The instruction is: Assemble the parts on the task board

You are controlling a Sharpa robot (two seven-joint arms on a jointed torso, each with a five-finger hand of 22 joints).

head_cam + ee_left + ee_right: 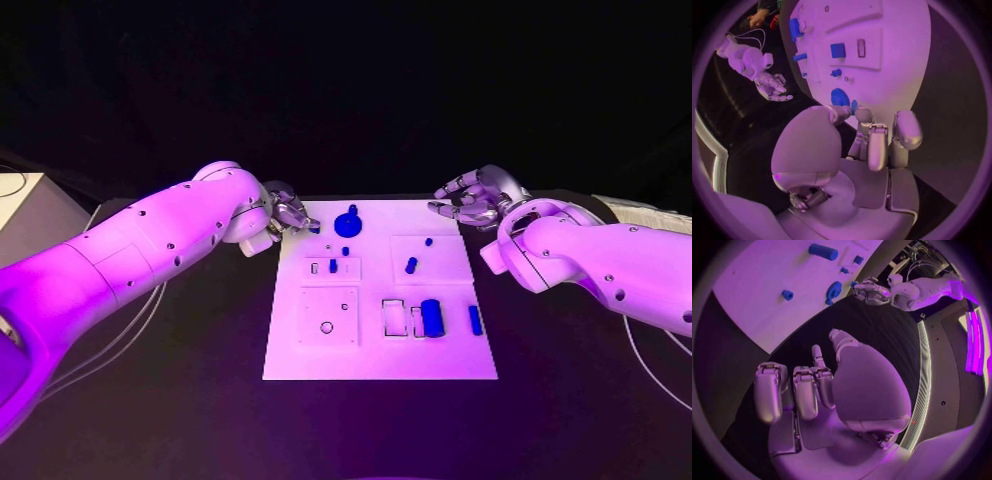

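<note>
A black table (173,400) carries the white task board (378,355) at its middle, blue parts lying on it — a round disc-shaped part (348,223) near the far edge, a large cylinder (431,317) and a slim bar (475,320) toward the right. The left hand (290,213) sits at the board's far left corner, just beside the disc, fingers closed on a small blue part. The right hand (472,198) hovers off the far right corner — fingers apart, empty.
</note>
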